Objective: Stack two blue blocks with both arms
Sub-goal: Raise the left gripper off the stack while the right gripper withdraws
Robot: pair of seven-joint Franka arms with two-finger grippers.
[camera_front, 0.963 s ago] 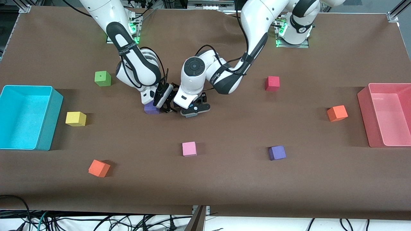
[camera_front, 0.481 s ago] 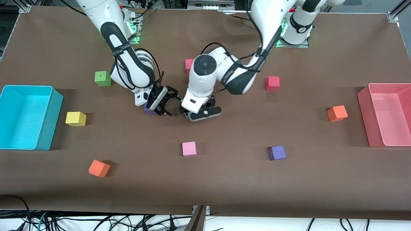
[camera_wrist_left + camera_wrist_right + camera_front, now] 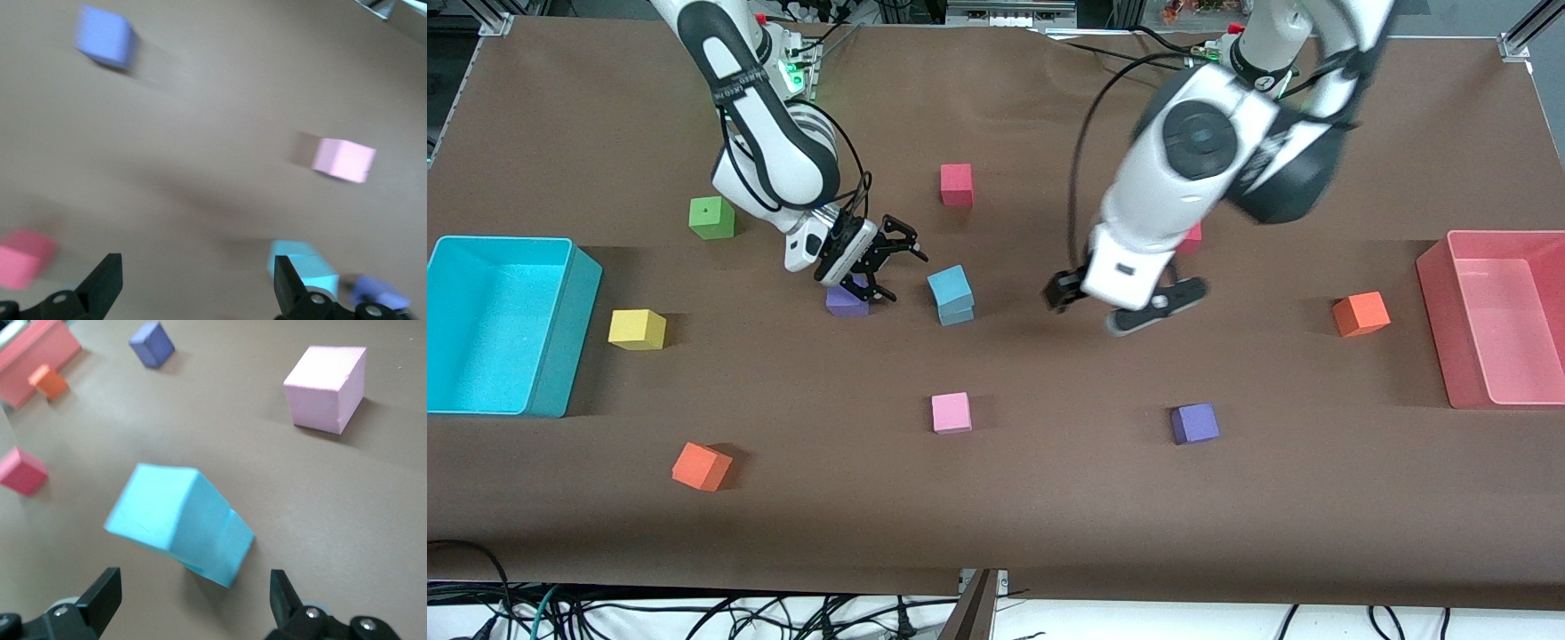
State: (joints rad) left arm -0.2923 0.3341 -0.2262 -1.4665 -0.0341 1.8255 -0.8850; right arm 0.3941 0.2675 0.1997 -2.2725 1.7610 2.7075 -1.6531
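Nearest the front camera, an orange cube (image 3: 702, 467) lies toward the right arm's end of the table, with a pink cube (image 3: 951, 412) and a purple cube (image 3: 1194, 423) a little farther from the camera, the purple one toward the left arm's end. Farther again sits a yellow cube (image 3: 637, 329) beside the large cyan bin (image 3: 551, 356), and at the other end a second orange cube (image 3: 1360, 314) near the pink bin (image 3: 1458, 356).

Around the middle of the table the two blue blocks stand stacked: the upper blue block (image 3: 949, 284) rests on the lower blue block (image 3: 957, 314), turned slightly askew on it (the right wrist view shows the offset plainly (image 3: 163, 511)). Neither gripper touches them.

The right gripper (image 3: 876, 267) hovers just beside the stack, over another purple cube (image 3: 847, 300), its fingers spread apart and holding nothing. The left gripper (image 3: 1120, 307) hangs over bare table toward the left arm's end, well apart from the stack, its fingers also spread wide and empty; a red cube (image 3: 1192, 236) peeks out from under its wrist.

Farthest from the camera are a green cube (image 3: 711, 218) and a second red cube (image 3: 956, 184).
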